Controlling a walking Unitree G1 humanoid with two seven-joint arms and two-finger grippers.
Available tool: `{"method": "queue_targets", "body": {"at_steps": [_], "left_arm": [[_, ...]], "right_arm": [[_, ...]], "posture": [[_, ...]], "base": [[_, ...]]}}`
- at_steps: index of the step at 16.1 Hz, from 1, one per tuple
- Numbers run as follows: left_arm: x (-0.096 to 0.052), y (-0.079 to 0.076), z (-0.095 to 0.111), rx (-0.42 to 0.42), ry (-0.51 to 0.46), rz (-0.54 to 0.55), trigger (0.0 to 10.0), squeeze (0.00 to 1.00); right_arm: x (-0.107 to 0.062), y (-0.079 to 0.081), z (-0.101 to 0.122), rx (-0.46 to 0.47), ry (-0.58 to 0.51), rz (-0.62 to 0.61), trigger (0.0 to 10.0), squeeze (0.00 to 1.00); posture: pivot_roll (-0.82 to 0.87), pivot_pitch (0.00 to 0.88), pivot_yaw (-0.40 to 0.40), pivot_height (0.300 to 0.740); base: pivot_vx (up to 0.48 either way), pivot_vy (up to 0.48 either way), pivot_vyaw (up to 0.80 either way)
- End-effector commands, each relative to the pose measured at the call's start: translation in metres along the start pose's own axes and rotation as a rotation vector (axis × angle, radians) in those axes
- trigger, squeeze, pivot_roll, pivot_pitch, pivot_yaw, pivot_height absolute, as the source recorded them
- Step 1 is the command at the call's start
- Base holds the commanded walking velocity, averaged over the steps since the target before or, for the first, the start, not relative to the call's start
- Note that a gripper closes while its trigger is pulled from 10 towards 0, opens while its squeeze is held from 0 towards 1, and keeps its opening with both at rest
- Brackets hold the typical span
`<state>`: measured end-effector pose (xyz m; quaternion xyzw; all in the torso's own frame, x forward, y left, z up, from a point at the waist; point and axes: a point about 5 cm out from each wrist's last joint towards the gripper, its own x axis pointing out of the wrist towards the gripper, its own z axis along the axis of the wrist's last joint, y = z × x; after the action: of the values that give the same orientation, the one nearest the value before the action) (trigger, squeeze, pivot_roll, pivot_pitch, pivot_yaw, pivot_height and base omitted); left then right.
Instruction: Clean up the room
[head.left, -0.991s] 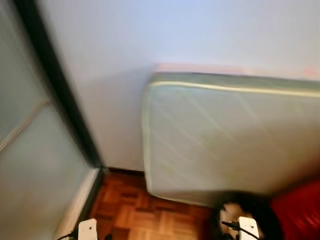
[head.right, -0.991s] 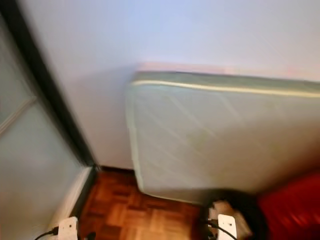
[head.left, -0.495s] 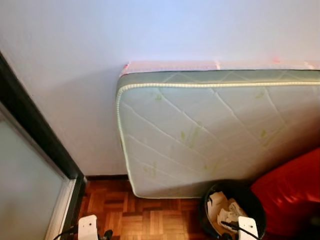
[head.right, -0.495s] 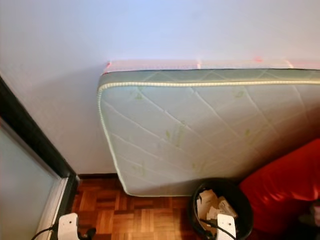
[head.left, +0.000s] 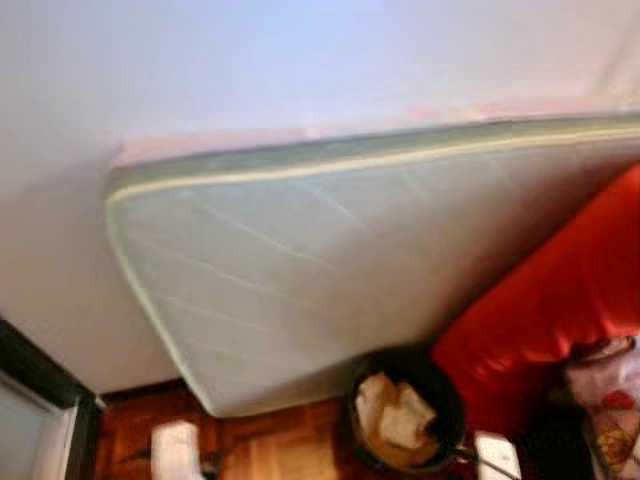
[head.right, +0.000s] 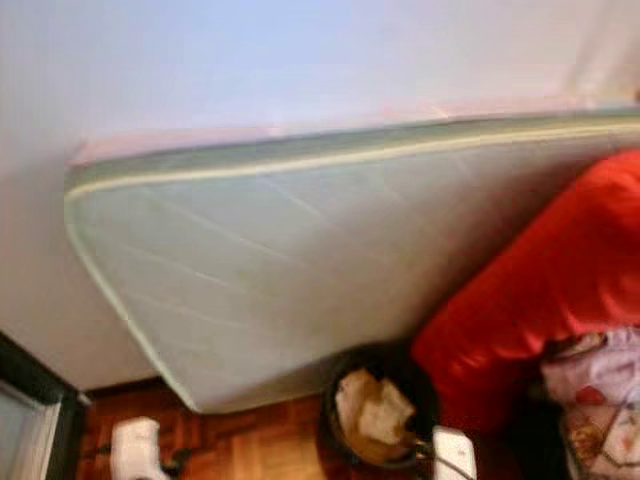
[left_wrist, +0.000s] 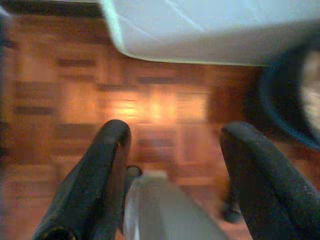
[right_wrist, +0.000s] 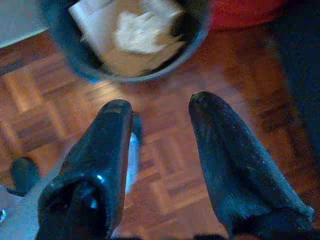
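A dark round waste bin (head.left: 405, 420) holding crumpled paper (head.left: 395, 418) stands on the parquet floor at the foot of a pale green mattress (head.left: 300, 270) that leans on the white wall. My right gripper (right_wrist: 160, 117) hangs open over the floor just short of the bin (right_wrist: 125, 35). Over bare parquet my left gripper (left_wrist: 172, 135) is open too, with the mattress corner (left_wrist: 200, 30) beyond it. Both wrists (head.left: 178, 450) (head.left: 497, 455) show at the bottom edge of the eye views.
A red beanbag or cushion (head.left: 560, 290) lies right of the bin, with a patterned cloth (head.left: 605, 400) at the far right. A dark door frame (head.left: 40, 390) with frosted glass is at the lower left. Parquet floor (head.left: 270, 450) runs between.
The whole picture has swung and tilted, so the camera turned right: the door frame slid off to the left, and the bin, red cushion and patterned cloth came further into view.
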<state>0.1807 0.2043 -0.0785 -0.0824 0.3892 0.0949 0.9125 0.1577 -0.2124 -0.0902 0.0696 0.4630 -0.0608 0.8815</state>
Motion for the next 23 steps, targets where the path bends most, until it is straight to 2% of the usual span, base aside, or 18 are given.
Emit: {"method": "queue_targets", "body": {"at_steps": [1, 10, 20, 23], "left_arm": [[0.0078, -0.0021, 0.0190, 0.405, 0.112, -0.166, 10.0, 0.00], [0.0078, -0.0025, 0.0190, 0.413, 0.113, -0.174, 10.0, 0.00], [0.0084, -0.0027, 0.0218, 0.414, 0.107, -0.179, 10.0, 0.00], [0.0085, -0.0026, 0.0224, 0.414, 0.107, -0.182, 10.0, 0.00]], "right_arm": [[0.0084, 0.0109, 0.0356, 0.306, -0.080, -0.055, 10.0, 0.00], [0.0084, 0.0106, 0.0359, 0.278, -0.075, -0.056, 10.0, 0.00], [0.0087, 0.0114, 0.0380, 0.301, -0.084, -0.064, 10.0, 0.00], [0.0090, 0.0125, 0.0385, 0.287, -0.077, -0.046, 10.0, 0.00]], "posture": [[-0.02, 0.000, 0.005, 0.740], [-0.03, 0.000, 0.002, 0.740], [-0.03, 0.000, 0.007, 0.740], [-0.03, 0.000, 0.010, 0.740]], "base": [[0.000, -0.480, -0.79], [0.000, -0.480, -0.78], [0.000, -0.480, -0.75], [0.000, -0.480, 0.00]]}}
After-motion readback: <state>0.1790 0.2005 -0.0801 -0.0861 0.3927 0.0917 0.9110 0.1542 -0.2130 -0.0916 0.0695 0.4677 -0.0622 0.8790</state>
